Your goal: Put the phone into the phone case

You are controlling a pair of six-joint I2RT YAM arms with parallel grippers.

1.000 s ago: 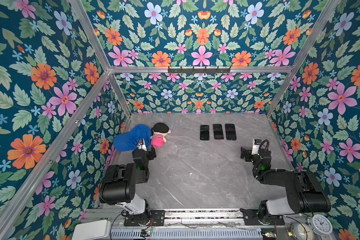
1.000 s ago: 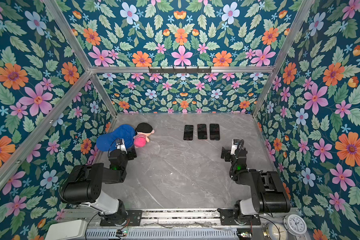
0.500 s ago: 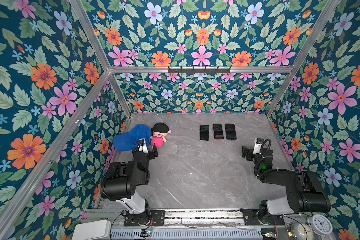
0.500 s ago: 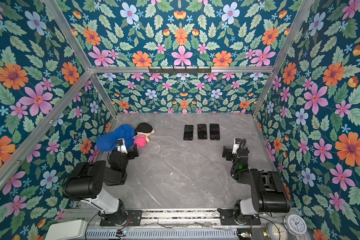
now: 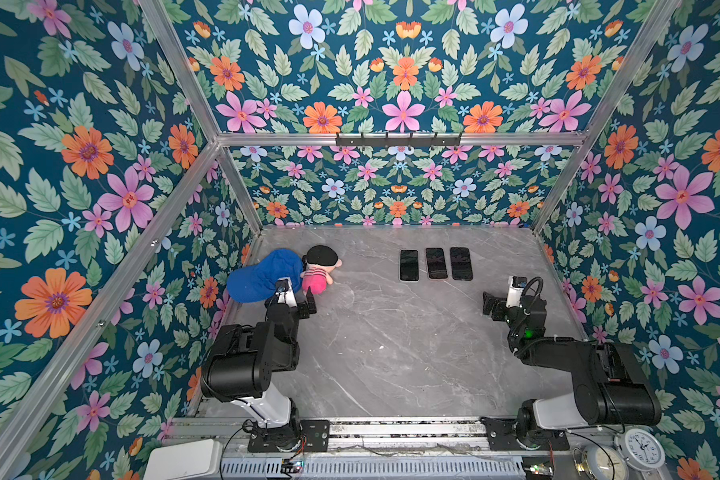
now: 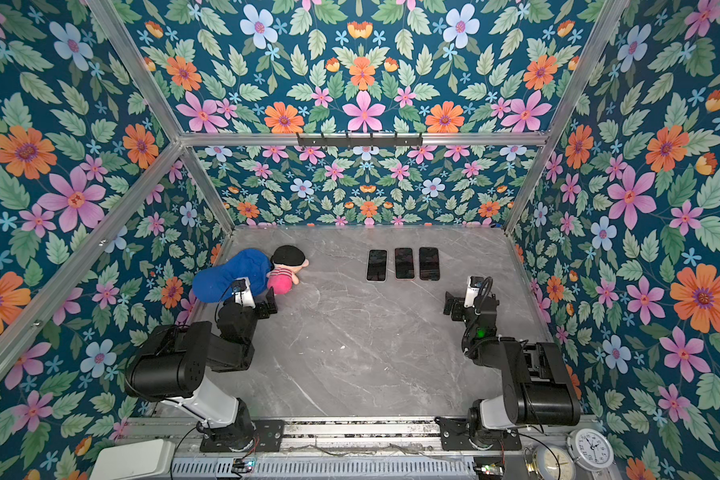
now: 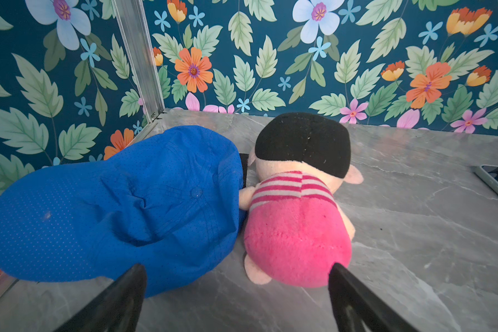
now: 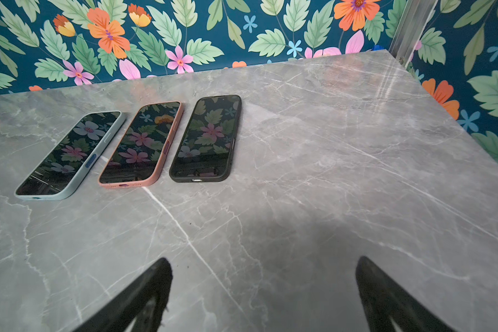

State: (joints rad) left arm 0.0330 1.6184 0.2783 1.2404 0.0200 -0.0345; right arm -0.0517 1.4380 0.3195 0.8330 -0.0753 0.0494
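Motion over the last second is slight. The left pincer (image 7: 236, 270) finishes widening and now stands fully spread and empty, its arm eased a little toward the blue cap (image 7: 112, 207) and plush doll (image 7: 296, 218) in the far left corner of the bench (image 5: 391, 353). The right pincer (image 8: 263, 263) is just as wide and empty, has barely shifted, and faces the phones (image 5: 436, 263) from well short of them. Neither pincer touches anything.

The three phones lie screen up in a neat row near the back of the bench, side by side but apart. Each already sits inside a shell: a pale teal case (image 8: 52, 196), a pink case (image 8: 135, 184) and what looks like a black case (image 8: 181, 178). No empty case or bare phone shows, so the fitting looks finished, and the spread left pincer reads as letting go rather than reaching. The cap lies crown up, so whatever may be under it is hidden.
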